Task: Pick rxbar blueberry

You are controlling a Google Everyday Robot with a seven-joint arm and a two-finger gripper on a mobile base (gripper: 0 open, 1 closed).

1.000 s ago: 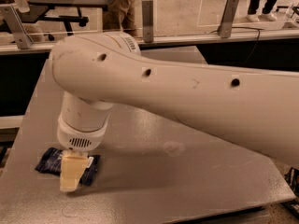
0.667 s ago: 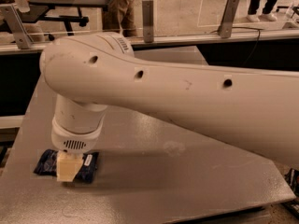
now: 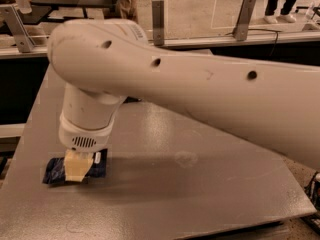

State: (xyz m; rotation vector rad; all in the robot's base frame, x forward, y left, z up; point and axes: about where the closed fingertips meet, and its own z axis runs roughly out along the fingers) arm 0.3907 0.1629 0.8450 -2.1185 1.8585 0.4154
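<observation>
The tool [image 3: 77,170] is resting on the rxbar blueberry [image 3: 52,171], near left on the surface [image 3: 200,194]. I cannot tell its hold. The flat wrapper risks slipping free when lifted.

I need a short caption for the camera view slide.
The tool points down over the middle of the rxbar blueberry, lying flat near the front left corner of the grey table.

End effector [image 3: 77,165] sits low on the rxbar blueberry [image 3: 54,171] near the counter's [image 3: 200,199] front-left corner, open grey surface lying to its right, while the thick arm [image 3: 210,94] spans overhead and a glass barrier [image 3: 190,6] walls the far side.
</observation>
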